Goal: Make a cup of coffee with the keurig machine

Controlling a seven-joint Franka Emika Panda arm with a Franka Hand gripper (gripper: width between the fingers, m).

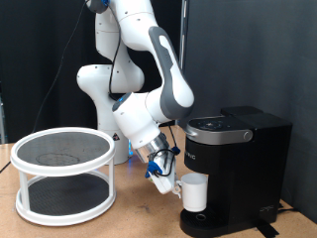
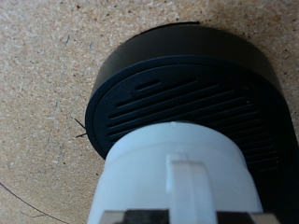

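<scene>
Particleboard tabletop (image 1: 129, 223), black curtain behind. White mug (image 1: 194, 193) held just above Keurig (image 1: 238, 169) drip base (image 2: 187, 89) under the spout, gripper (image 1: 164, 178) clenched on its handle (image 2: 187, 182). Best kept centred, upright, fully seated before letting go.

Robotics laboratory setting: white robot arm (image 1: 139, 69) mounted at a particleboard table (image 1: 119, 223), black curtain backdrop (image 1: 40, 50), trailing cables (image 1: 69, 59) behind.

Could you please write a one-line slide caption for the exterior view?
The gripper grips the cup by its handle just above the keurig machine drip base.
</scene>
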